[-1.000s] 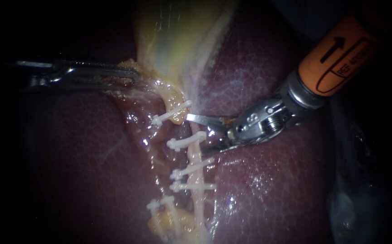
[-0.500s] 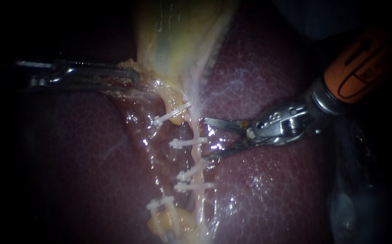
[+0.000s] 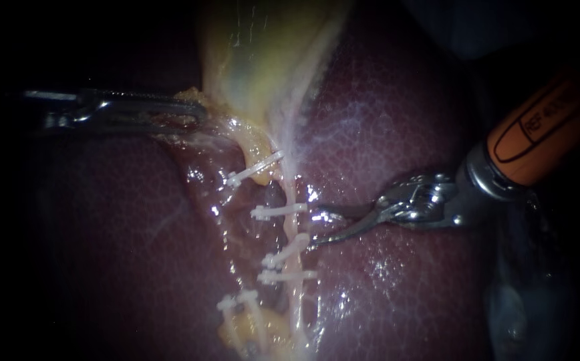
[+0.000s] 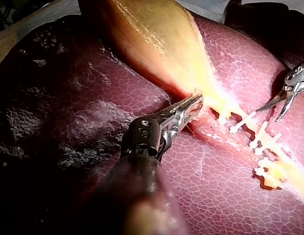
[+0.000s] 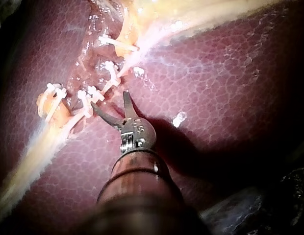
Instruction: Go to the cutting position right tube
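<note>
Holding the gallbladder (image 3: 263,60) taut, the left instrument (image 3: 200,110) is clamped on its neck, so the right tube (image 3: 292,230) lies stretched. The right instrument (image 3: 313,228) hovers just beside that tube, blades apart, facing the bare stretch between two clips (image 3: 278,212), not yet around it.

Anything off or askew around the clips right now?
Nothing stands out. The clips sit crosswise, none loose. The right instrument has open jaws beside the right tube; the left instrument grips the gallbladder. No tear or spill shows.
</note>
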Controlling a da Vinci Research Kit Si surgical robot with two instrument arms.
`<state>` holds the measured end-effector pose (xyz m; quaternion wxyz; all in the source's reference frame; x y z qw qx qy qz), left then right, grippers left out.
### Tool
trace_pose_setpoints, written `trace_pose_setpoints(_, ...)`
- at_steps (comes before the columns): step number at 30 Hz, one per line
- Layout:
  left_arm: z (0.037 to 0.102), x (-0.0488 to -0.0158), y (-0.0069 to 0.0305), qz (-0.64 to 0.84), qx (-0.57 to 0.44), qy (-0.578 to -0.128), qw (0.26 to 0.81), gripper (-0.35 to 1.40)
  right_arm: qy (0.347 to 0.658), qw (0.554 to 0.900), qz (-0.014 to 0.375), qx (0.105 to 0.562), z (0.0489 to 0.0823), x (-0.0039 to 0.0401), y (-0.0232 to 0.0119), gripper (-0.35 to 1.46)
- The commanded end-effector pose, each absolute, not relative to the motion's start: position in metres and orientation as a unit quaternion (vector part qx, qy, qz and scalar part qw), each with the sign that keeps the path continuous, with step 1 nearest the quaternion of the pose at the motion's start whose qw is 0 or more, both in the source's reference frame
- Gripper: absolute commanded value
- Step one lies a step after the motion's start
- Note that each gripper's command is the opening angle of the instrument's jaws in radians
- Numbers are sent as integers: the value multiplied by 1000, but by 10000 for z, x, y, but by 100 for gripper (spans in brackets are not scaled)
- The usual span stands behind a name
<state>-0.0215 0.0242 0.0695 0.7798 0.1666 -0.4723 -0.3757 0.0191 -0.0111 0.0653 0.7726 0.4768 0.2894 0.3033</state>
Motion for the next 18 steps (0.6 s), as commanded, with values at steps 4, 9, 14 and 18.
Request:
trace_pose_setpoints(4, 697, -216, 242, -376, 166, -472, 780, -35, 295, 750, 313, 502, 664, 195, -114, 134)
trace_pose_setpoints(9, 697, -216, 242, -376, 165, -473, 779, -35, 328, 715, 319, 528, 676, 206, -109, 135)
trace_pose_setpoints(14, 697, -216, 242, -376, 166, -473, 779, -35, 346, 680, 323, 559, 680, 217, -108, 135)
trace_pose_setpoints(18, 697, -216, 242, -376, 166, -473, 779, -35, 360, 660, 323, 575, 681, 225, -107, 135)
